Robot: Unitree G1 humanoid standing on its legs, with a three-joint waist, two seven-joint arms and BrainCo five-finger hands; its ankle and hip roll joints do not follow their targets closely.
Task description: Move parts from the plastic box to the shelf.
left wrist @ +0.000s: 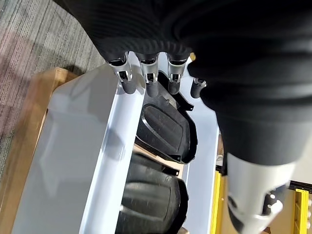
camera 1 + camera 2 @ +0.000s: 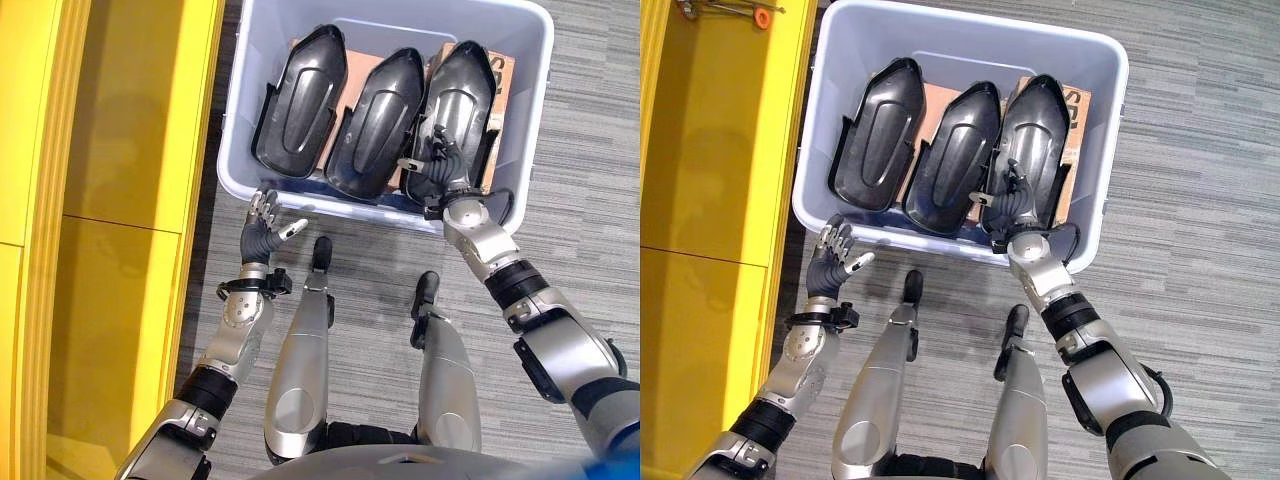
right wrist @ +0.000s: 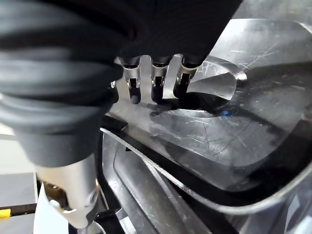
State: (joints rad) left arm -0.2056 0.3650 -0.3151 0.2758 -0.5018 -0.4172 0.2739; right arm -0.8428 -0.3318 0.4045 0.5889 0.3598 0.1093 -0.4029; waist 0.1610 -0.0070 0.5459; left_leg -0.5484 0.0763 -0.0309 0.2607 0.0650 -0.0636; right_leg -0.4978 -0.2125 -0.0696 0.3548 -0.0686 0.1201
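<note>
Three black parts point(image 2: 378, 120) lie side by side in the plastic box point(image 2: 250, 110), filling most of its floor and leaving only thin gaps between them. The right robot hand point(image 2: 1008, 200) sits over the rightmost part, seemingly touching it. The left robot hand point(image 2: 262, 232) hovers outside the near wall, fingers relaxed. The yellow shelf point(image 2: 130, 150) stands close along the box's left, with a narrow strip of carpet point(image 2: 200, 240) between them.

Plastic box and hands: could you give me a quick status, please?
Right hand down on the rightmost black part. Left hand open outside the box. Three parts inside. Nothing blocking.
</note>
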